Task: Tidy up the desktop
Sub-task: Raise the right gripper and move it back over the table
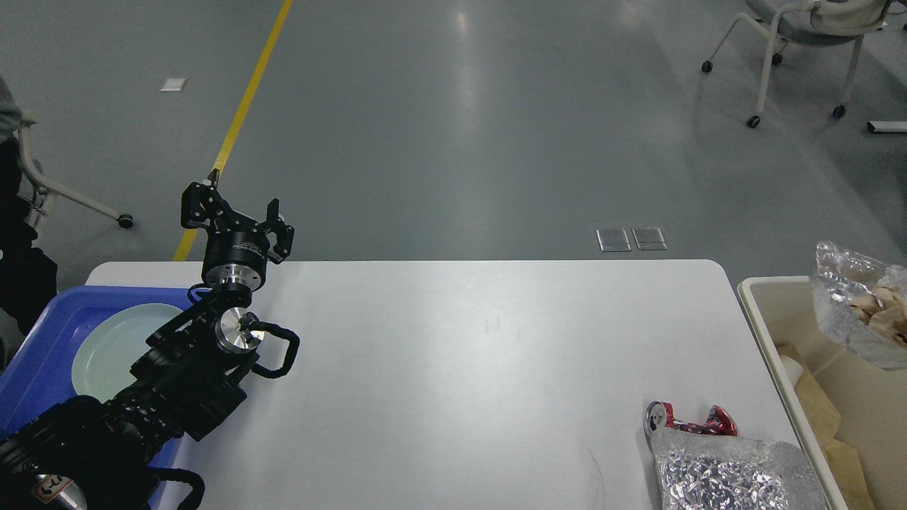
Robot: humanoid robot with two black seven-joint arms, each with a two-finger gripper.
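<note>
Smooth matt white desktop (453,368), glossy blue plastic tray (42,347), crinkled shiny foil bag (730,474), cream plastic bin (769,333).

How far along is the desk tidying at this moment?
Mostly done: the desktop is largely bare and a plate lies in the blue tray. A clear bag is over the cream bin. Left: the foil bag and crushed can. The left pincer is open, holding nothing.

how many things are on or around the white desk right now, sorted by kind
Containers: 2, the blue tray and the cream bin
Dishes: 1, the pale plate in the tray
Foil bags: 2, one on the desktop at, one over the bin
Crushed red cans: 1
Total: 6
</note>
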